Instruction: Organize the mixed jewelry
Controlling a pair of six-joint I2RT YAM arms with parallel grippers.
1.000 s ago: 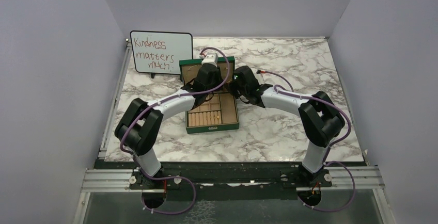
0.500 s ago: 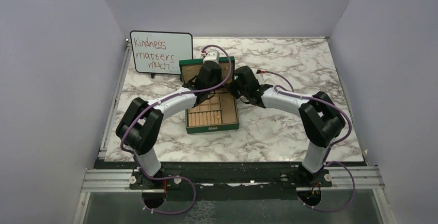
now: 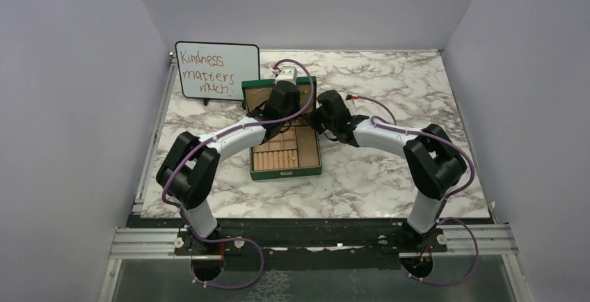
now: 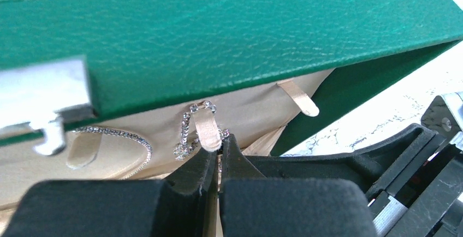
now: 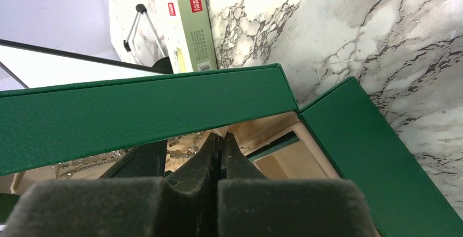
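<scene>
- My left gripper (image 4: 220,143) is up against the inside of the green box (image 4: 229,35) lid. Its fingers are pinched almost together at a tan strap (image 4: 206,130), and I can't tell whether they grip anything.
- The jewelry (image 4: 185,134), a sparkly silver chain, hangs looped over that strap, right at my fingertips.
- A second chain (image 4: 131,135) curves along the tan lining to its left.
- My right gripper (image 5: 220,145) sits just under the lid's edge, fingers pressed flat together.
- A small carton (image 5: 192,29) stands behind the box on the marble table (image 5: 382,24).
</scene>
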